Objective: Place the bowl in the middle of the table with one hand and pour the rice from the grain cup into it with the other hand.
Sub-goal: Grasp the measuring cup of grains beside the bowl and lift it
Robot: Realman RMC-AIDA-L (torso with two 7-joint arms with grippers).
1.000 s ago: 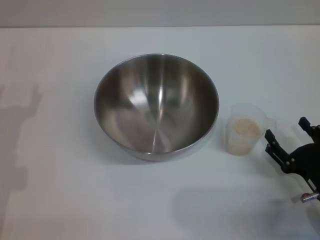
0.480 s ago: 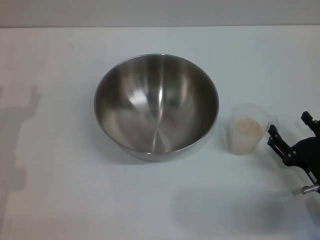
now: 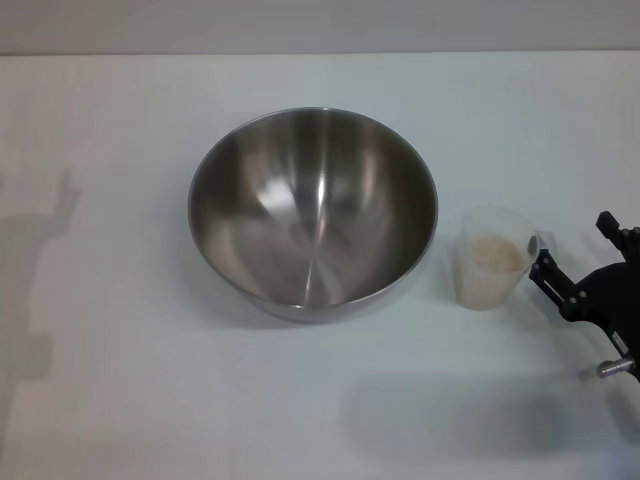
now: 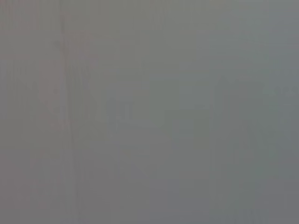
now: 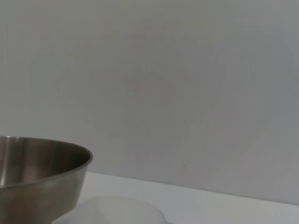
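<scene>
Right gripper edged closer, jaws spread beside grain cup

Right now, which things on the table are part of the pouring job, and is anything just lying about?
Part of the job:
- bowl, mid-table, no rice in it
- cup, upright beside the bowl on the robot's right
- rice, inside the cup
- right gripper, open, beside the cup
- table

Lying about:
- nothing visible; left gripper out of view
</scene>
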